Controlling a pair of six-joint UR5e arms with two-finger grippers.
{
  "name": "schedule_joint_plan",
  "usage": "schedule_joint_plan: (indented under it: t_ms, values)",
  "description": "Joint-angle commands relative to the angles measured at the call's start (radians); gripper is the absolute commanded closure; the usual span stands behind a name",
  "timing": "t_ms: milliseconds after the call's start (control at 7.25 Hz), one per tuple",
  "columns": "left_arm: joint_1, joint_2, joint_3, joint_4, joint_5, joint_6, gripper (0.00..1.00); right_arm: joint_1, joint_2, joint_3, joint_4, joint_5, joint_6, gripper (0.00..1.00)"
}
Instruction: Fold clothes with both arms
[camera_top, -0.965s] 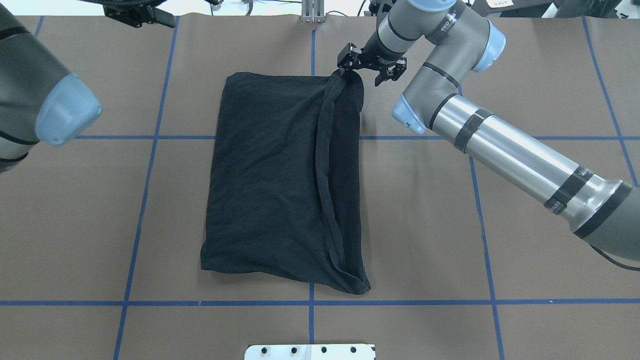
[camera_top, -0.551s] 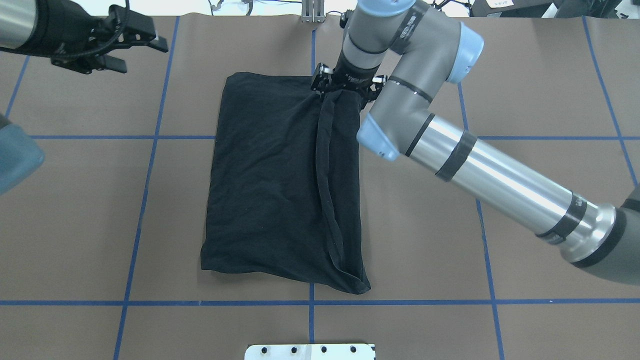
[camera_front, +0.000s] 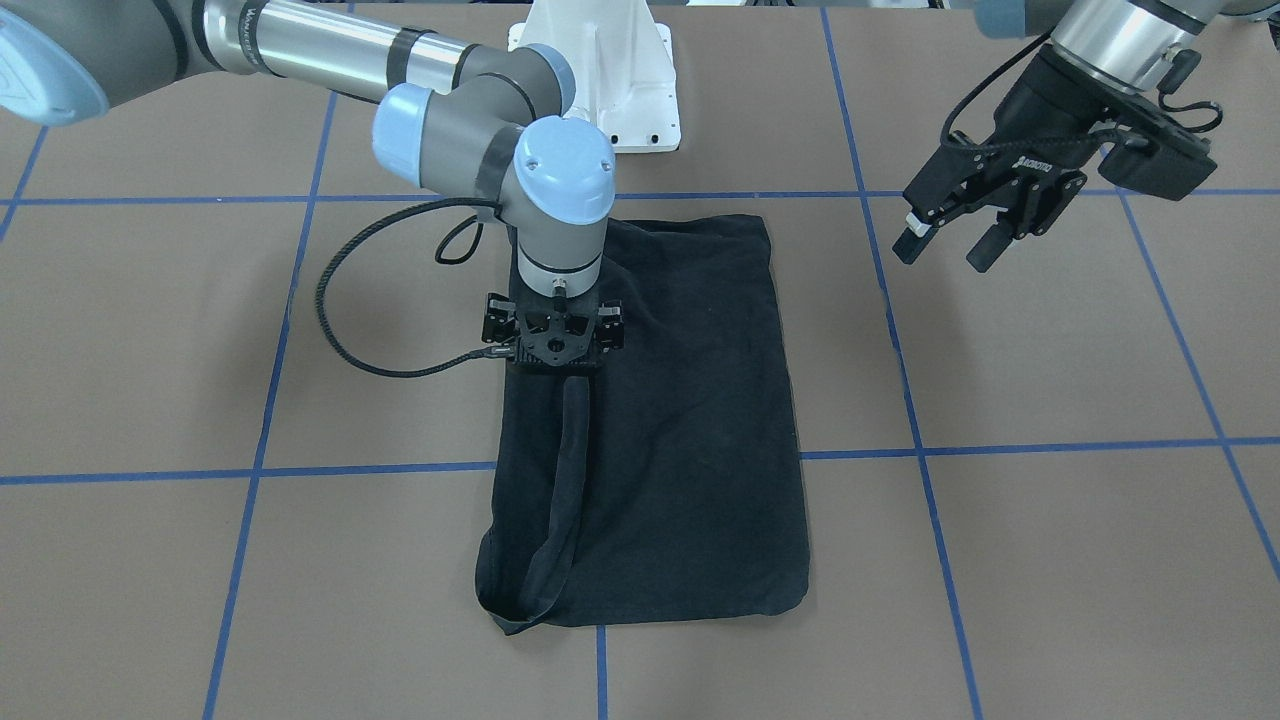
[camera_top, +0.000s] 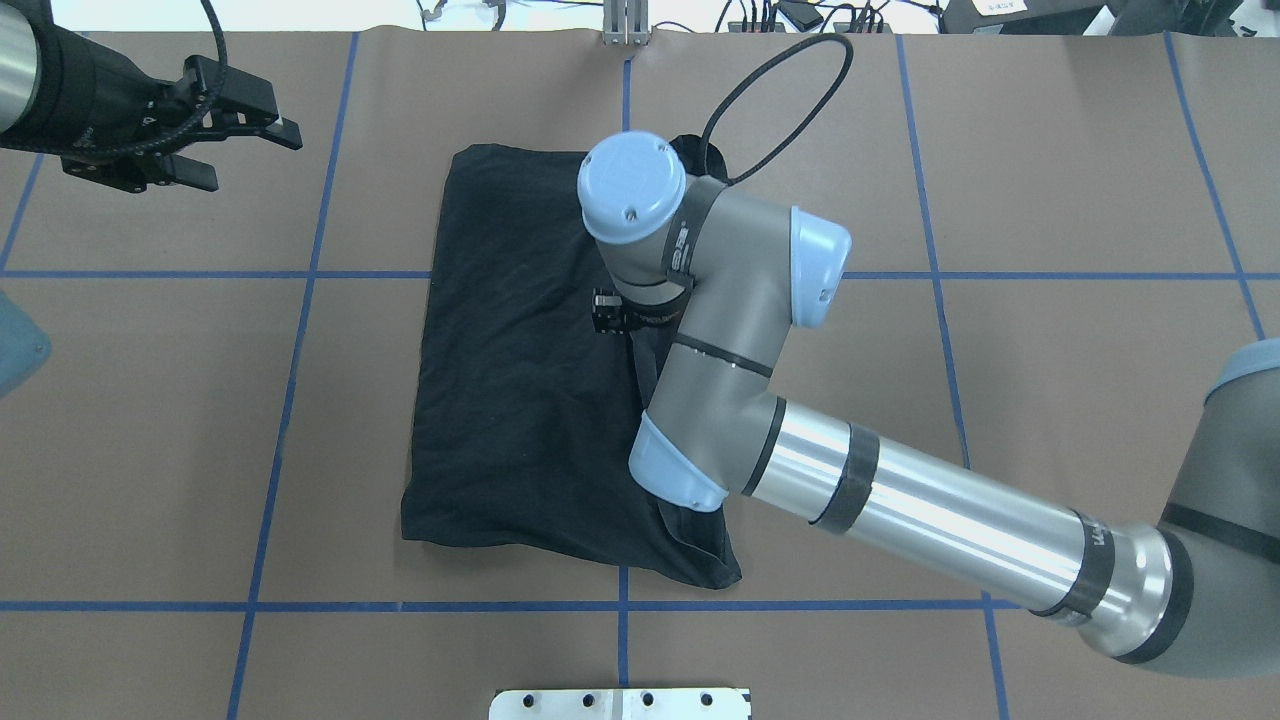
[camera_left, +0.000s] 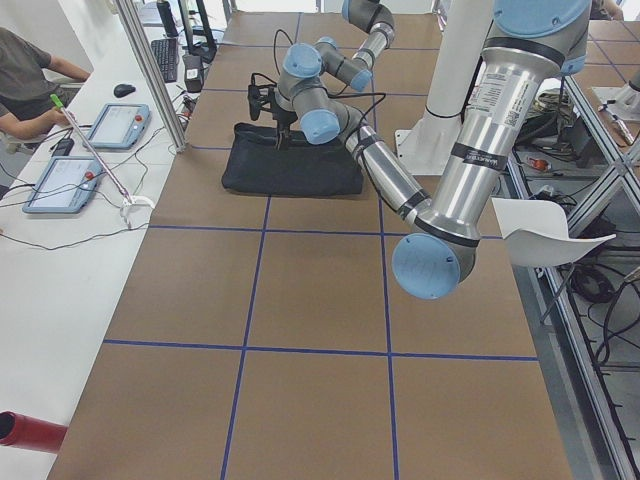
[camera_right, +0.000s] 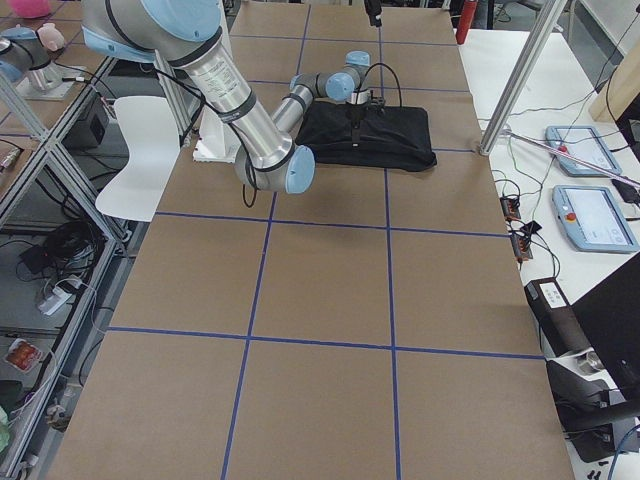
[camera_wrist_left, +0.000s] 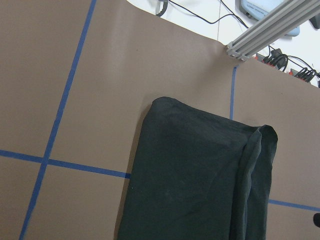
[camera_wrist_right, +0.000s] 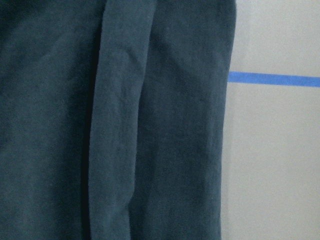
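Note:
The clothes are one black T-shirt (camera_top: 510, 400) (camera_front: 690, 420), folded into a tall rectangle in the middle of the table, plain side up. A narrow folded band (camera_front: 560, 500) runs along its length on the robot's right side. My right gripper (camera_front: 556, 352) (camera_top: 615, 312) points straight down over that band near the shirt's middle. It is open. The right wrist view is mostly filled by the shirt (camera_wrist_right: 170, 125) and the band. My left gripper (camera_front: 942, 252) (camera_top: 250, 160) hovers open and empty beyond the shirt's far left corner.
Blue tape lines (camera_top: 300, 275) grid the brown table cover. The white pedestal base (camera_front: 600, 80) stands behind the shirt. A black cable (camera_front: 340, 300) loops off the right wrist. An aluminium post (camera_top: 625, 25) stands at the far edge. A person (camera_left: 25, 70) sits at a side bench.
The right arm swung from the shirt's far right corner back toward the robot, to over the shirt's middle. The left gripper at the far left moved nearer.

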Motion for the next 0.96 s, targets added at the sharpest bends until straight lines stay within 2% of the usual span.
schedule_joint_plan:
  t_ms: [0,827]
  values:
    - [0.0,0.002,0.001,0.001,-0.003,-0.001,0.0,-0.01,-0.004,-0.01,-0.001,-0.013,-0.047,0.01]
    - [0.0,0.002,-0.003,0.002,-0.003,-0.009,0.0,-0.019,0.026,-0.058,0.061,-0.04,-0.122,0.01]
